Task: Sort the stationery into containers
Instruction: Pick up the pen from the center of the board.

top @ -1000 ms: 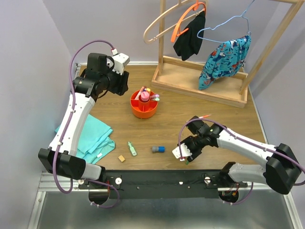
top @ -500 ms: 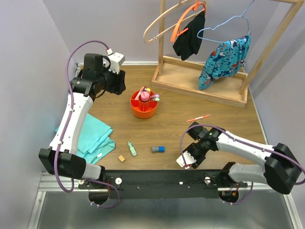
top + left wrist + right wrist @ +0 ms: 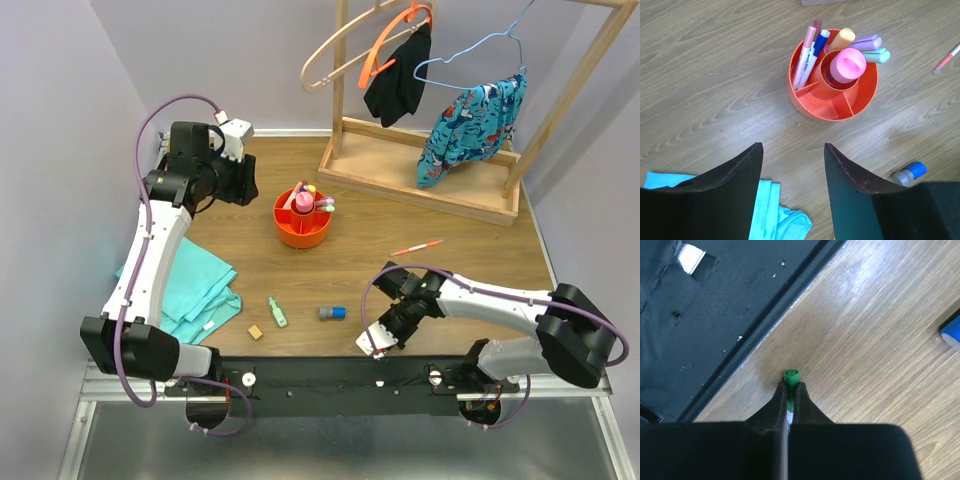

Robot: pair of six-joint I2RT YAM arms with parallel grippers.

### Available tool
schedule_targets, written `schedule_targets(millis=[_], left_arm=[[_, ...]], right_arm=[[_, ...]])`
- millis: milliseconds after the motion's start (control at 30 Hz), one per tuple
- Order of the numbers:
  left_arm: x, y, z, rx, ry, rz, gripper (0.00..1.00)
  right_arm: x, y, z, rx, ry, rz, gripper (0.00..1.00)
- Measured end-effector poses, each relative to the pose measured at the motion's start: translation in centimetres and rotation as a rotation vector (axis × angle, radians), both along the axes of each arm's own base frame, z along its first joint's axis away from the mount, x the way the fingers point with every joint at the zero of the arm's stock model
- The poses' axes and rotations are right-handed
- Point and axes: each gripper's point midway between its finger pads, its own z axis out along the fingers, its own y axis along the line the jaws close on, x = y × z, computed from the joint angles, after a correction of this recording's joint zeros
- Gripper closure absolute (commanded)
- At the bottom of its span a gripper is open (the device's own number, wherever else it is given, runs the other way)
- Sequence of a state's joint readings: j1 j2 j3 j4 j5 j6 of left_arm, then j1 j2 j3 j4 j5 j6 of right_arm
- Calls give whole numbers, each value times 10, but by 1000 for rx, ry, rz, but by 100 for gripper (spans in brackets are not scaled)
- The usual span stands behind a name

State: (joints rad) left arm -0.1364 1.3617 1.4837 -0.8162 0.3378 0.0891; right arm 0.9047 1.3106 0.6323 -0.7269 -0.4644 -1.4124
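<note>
While the left gripper [image 3: 792, 150] hangs wide open just left of the orange organiser [image 3: 300, 238], the right gripper [image 3: 789, 389] is shut tight at a green-capped marker [image 3: 791, 375], well off to the organiser's near right. A green highlighter [image 3: 277, 312], tan cube [image 3: 256, 332] and blue-grey piece [image 3: 332, 313] lie loose on its near side.

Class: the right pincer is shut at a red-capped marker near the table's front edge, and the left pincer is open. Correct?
Not quite: the cap is green. The right wrist view shows the right pincer shut at a green-capped marker near the table's front edge; the left pincer is open.
</note>
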Motion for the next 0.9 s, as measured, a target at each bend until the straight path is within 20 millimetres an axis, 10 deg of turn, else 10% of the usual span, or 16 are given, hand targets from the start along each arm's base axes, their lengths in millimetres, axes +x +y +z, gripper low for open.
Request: schedule_targets(millis=[233,433,667,900], left_arm=[[-5,1,5,-17,-10,-1,39],[-5,-3,6,-35,-8,-20,39],[0,-3,12,-27,-28,-36,37],[-1,-4,16,-60,-30,-69,36]], right_arm=[[25,22,27,-16,-28,-124,99],[104,108,137,279,-84,-356,99],[183,165,240,693,132,-659,99],[238,222,299,1030,316,-728,99]])
